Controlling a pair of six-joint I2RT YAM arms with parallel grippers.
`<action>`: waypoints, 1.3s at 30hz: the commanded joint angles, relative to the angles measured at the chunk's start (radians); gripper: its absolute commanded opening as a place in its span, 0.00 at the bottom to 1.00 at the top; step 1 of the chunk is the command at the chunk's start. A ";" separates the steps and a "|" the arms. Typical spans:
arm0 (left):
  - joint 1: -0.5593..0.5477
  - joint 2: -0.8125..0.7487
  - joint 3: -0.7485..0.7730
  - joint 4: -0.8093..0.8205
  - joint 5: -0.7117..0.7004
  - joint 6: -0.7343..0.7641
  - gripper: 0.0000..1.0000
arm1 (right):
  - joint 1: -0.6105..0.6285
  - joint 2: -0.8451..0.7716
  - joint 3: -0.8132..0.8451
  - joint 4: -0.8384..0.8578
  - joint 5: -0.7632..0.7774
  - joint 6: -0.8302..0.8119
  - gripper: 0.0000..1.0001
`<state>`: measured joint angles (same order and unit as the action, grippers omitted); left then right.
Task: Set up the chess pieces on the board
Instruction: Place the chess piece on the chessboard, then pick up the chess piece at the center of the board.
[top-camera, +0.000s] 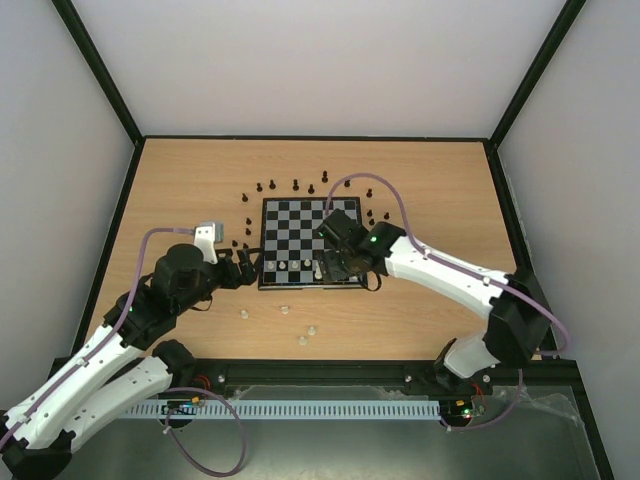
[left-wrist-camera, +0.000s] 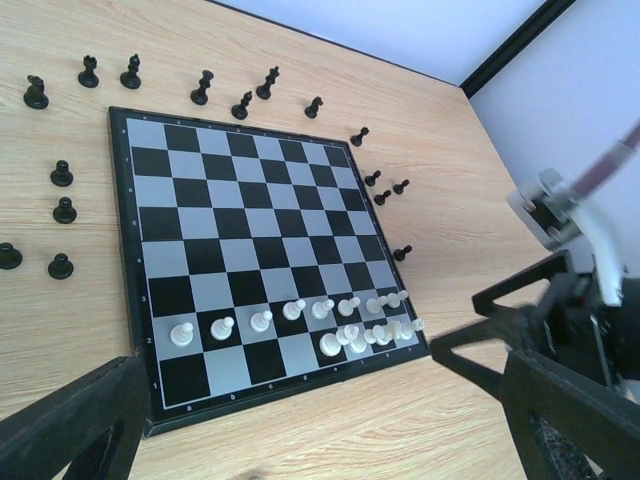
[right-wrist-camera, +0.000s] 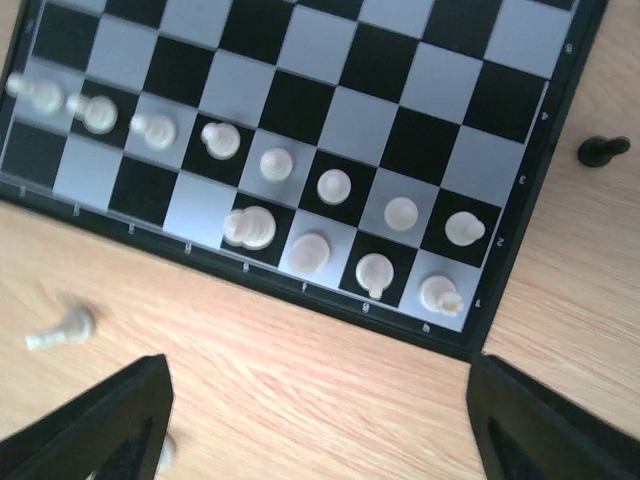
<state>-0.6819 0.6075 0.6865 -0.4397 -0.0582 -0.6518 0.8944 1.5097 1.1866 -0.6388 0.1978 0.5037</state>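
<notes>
The board (top-camera: 300, 225) lies mid-table. A row of white pawns (right-wrist-camera: 276, 163) stands on its second rank, and white pieces (right-wrist-camera: 311, 250) fill the right half of the near rank. My right gripper (top-camera: 336, 270) hovers over the board's near right edge. In its wrist view the right gripper (right-wrist-camera: 315, 400) is open, with only bare wood between its fingers. My left gripper (top-camera: 245, 265) sits just left of the board's near corner. The left gripper (left-wrist-camera: 290, 400) is wide open and holds nothing. Black pieces (left-wrist-camera: 62, 175) stand on the wood around the board (left-wrist-camera: 230, 200).
Several loose white pieces (top-camera: 285, 309) stand on the table in front of the board. A black pawn (right-wrist-camera: 602, 150) stands just off the board's right edge. Black-framed walls enclose the table.
</notes>
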 joint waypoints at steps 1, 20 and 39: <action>0.005 -0.004 0.025 -0.001 -0.027 0.015 0.99 | 0.042 -0.079 -0.061 -0.058 -0.021 0.025 0.90; 0.005 -0.070 0.058 -0.073 -0.060 0.005 0.99 | 0.256 -0.022 -0.098 0.006 -0.035 0.119 0.95; 0.005 -0.091 0.052 -0.080 -0.062 0.008 0.99 | 0.328 0.121 -0.030 0.000 -0.024 0.125 0.64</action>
<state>-0.6819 0.5137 0.7193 -0.5171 -0.1135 -0.6472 1.2095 1.6127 1.1229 -0.6006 0.1600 0.6186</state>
